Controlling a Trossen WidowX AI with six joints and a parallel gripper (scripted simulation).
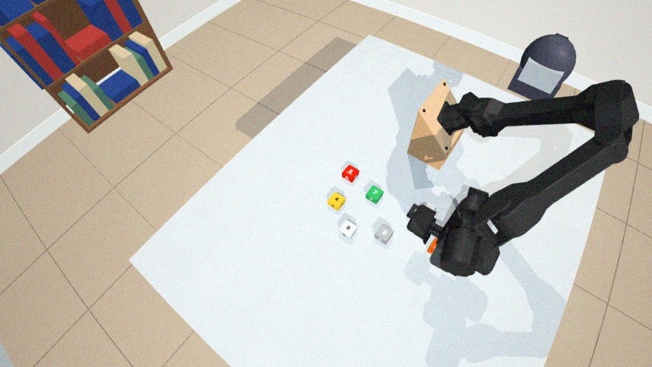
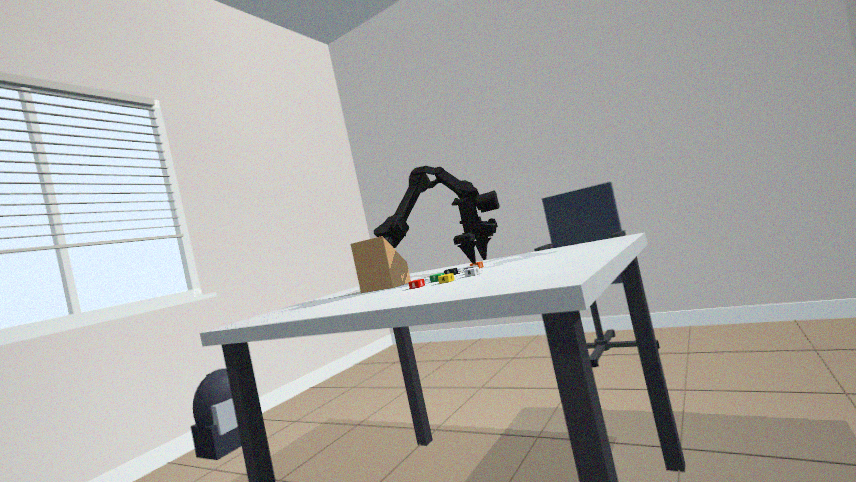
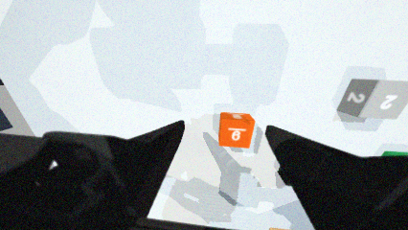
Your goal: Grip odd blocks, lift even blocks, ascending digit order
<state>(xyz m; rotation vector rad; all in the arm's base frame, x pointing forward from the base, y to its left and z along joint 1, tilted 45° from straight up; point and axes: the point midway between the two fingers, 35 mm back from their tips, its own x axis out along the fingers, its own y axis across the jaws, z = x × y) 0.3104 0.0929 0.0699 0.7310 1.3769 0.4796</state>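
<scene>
My gripper (image 2: 479, 260) (image 3: 224, 126) is open and empty, just above the orange block (image 1: 432, 246) (image 2: 477, 263) (image 3: 236, 130). In the wrist view the block lies between and beyond the fingertips, nearer the right one. Its digit has a bar; I cannot tell 6 from 9. A grey block (image 1: 383, 233) (image 3: 389, 100) shows 2, a yellow block (image 1: 336, 200) (image 2: 445, 278) 4, a green block (image 1: 374, 194) (image 2: 436, 277) 7, and a white block (image 1: 348, 228) (image 2: 472, 271) 8. The digits on the red block (image 1: 350, 173) (image 2: 416, 283) and black block (image 2: 451, 271) are unclear. The arm hides the black block in the top view.
A wooden angled box (image 1: 426, 132) (image 2: 374, 269) stands on the white table (image 1: 255, 255) (image 2: 509, 299), close to the arm's base. The arm (image 1: 547, 196) (image 2: 407, 206) reaches over the table. A bookshelf, a dark chair and a dark helmet-like object stand beyond the table.
</scene>
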